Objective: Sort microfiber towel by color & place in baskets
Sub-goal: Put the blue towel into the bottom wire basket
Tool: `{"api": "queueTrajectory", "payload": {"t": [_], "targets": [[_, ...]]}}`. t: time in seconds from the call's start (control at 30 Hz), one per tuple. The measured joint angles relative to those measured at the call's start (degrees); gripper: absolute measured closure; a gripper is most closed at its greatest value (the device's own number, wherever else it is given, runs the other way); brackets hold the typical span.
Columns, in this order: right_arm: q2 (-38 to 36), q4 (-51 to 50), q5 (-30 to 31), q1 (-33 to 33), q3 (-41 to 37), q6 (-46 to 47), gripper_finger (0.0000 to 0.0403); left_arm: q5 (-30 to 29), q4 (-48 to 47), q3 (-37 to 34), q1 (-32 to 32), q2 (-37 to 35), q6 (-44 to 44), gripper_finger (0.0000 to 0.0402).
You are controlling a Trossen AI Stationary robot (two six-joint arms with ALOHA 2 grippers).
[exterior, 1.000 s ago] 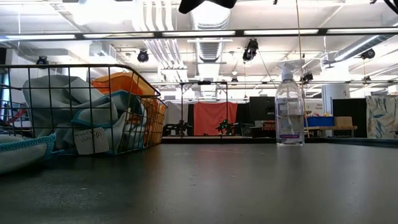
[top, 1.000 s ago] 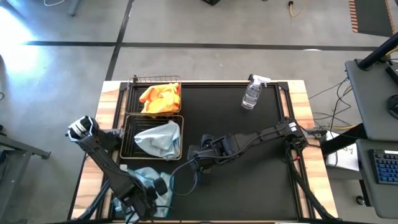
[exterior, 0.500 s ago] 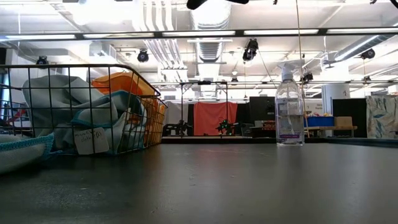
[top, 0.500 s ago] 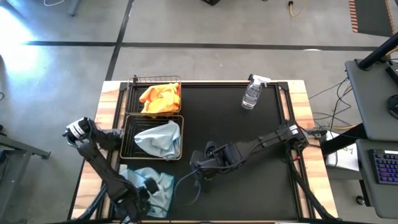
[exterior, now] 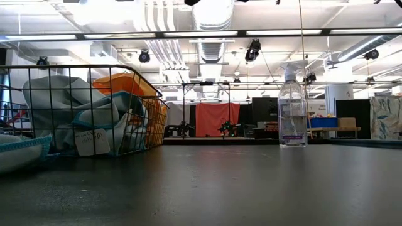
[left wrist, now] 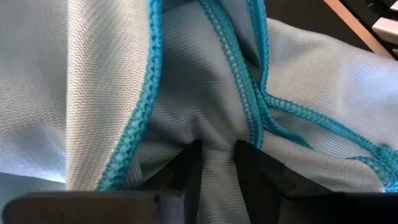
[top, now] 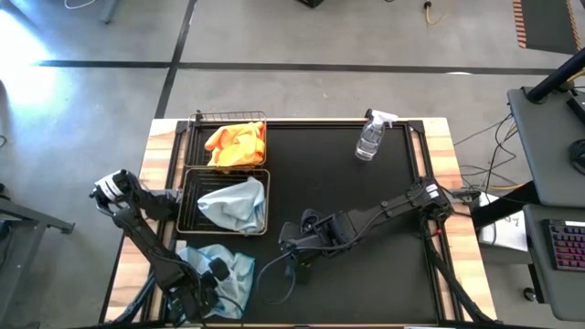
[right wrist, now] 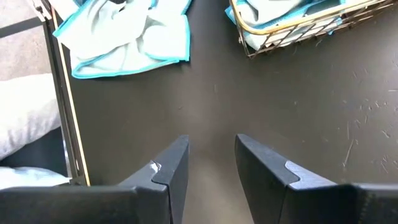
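Note:
A pale blue-grey towel with a teal hem (top: 228, 274) lies crumpled on the table's near left part, and its edge shows in the low view (exterior: 19, 154). My left gripper (top: 208, 279) is down on it, shut on the cloth. My right gripper (top: 291, 243) hovers open over bare table right of that towel, touching nothing. The far basket (top: 196, 137) holds orange towels (top: 235, 144). The near basket (top: 187, 206) holds another pale blue-grey towel (top: 233, 203). My left gripper (left wrist: 214, 165) pinches a raised fold of the pale towel (left wrist: 214, 146) between its two fingers (left wrist: 186, 171), beside a teal hemmed edge (left wrist: 239, 81). It comes from above, pointing down. The rest of the towel lies slack on the table.
A clear spray bottle (top: 370, 137) stands upright at the far right of the dark mat. Both baskets sit along the left side, one behind the other. Wooden table rims run down both sides (top: 457, 238). Bare mat fills the middle and right (right wrist: 280, 112).
My left gripper has shifted a little toward the table's left edge over the pale towel, and the towel now shows more on its right side. My right gripper has drawn back toward the near edge.

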Motion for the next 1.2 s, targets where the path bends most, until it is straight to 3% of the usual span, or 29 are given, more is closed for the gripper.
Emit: {"api": "queueTrajectory", "payload": {"t": [0.6, 0.87, 1.2], "targets": [[0.00, 0.13, 2.61, 0.00, 0.00, -0.70, 0.0280, -3.16, 0.61, -0.12, 0.02, -3.09, -4.18, 0.0325], [0.00, 0.13, 2.76, 0.00, 0.00, -0.60, 0.0280, -3.22, 0.93, -0.12, 0.15, -3.08, -11.66, 0.0325], [0.00, 0.15, 2.78, -0.02, 0.00, -0.59, 0.0280, -5.78, 0.94, -0.05, 0.31, -2.96, -7.04, 0.0325]]}}
